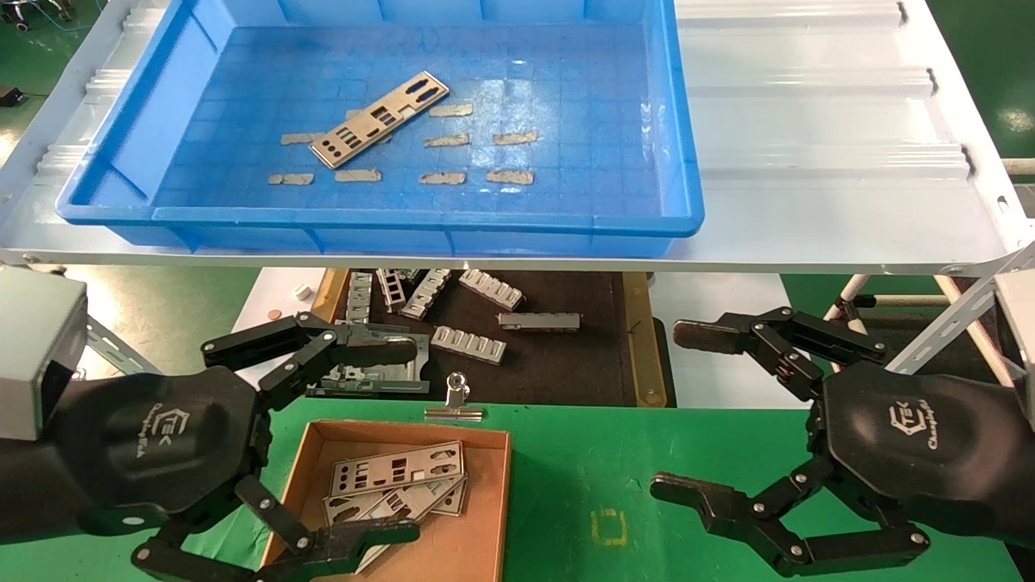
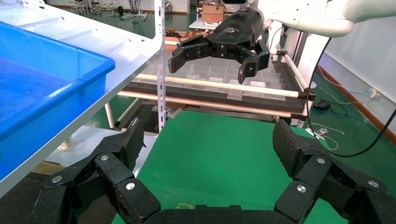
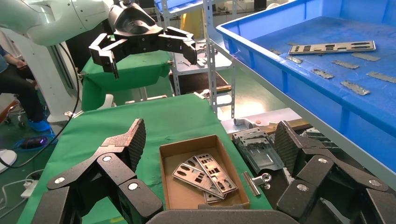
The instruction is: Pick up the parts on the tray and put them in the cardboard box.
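reaching for the last part [image 1: 378, 120] in the tray [image 1: 679, 153] needs a low, flat approach — left gripper [image 1: 368, 440] and right gripper [image 1: 687, 408] both spread wide and empty, cardboard box [image 1: 477, 517] beneath the left.

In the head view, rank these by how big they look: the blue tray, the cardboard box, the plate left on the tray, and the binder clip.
1. blue tray
2. cardboard box, though its lower edge is cut off and it sits nearer the camera
3. plate left on the tray
4. binder clip
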`<state>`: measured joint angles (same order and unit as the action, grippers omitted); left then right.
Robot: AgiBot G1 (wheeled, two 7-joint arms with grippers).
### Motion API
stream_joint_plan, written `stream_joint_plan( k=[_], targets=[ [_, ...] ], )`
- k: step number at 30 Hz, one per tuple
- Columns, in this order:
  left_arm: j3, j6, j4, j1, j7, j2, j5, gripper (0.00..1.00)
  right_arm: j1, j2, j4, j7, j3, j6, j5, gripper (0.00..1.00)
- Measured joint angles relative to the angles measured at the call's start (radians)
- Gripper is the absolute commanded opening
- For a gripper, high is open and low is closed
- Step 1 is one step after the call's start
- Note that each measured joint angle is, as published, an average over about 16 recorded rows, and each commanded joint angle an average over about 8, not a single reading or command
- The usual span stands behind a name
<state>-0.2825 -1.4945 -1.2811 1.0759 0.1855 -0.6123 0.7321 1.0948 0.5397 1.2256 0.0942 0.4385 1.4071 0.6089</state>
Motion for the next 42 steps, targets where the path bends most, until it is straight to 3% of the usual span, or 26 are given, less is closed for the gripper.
stream_joint_plan(
  k=[42],
  targets=[
    [0.000, 0.000, 0.000, 0.000, 0.000, 0.000, 0.000, 1.00, 0.000, 0.000, 0.000, 0.000, 0.000, 0.000, 0.000, 1.00]
  ],
)
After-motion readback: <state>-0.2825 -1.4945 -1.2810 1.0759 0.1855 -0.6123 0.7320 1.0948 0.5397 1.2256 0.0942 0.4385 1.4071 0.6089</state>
